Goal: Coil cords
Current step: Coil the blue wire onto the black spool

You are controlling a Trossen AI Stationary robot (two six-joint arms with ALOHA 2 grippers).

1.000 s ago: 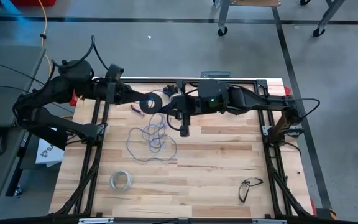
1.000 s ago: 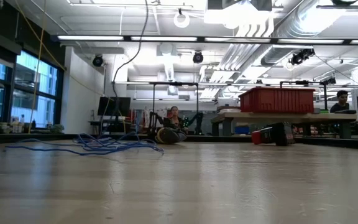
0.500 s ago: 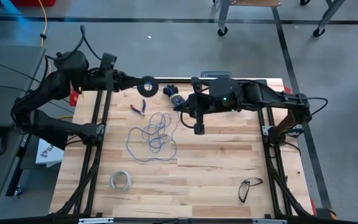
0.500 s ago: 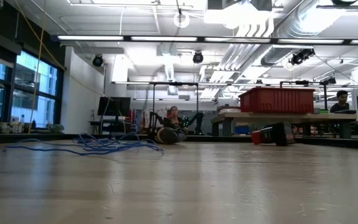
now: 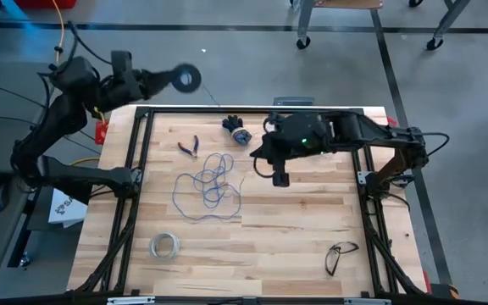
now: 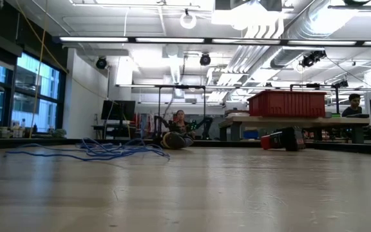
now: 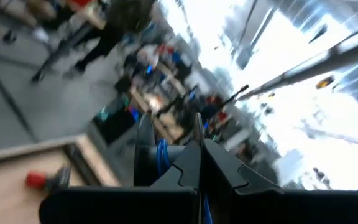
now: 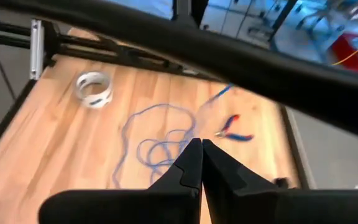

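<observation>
Left gripper [image 5: 169, 79] pinches the small round dark spool [image 5: 188, 79] on edge beyond the pale wooden table's [image 5: 295, 220] far-left corner; right gripper [image 5: 280, 179] fingers pressed together above the table, right of the loose thin blue wire [image 5: 207, 188], stretching lengthwise toward the spool

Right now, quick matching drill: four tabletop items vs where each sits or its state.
Column 1:
1. spool
2. wire
3. tape ring
4. glasses

Column 2:
a. table's near-right corner
b. held off the table by the left gripper
c. loose tangle mid-table
d. table's near-left area

Pairs: 1-b, 2-c, 3-d, 4-a
</observation>
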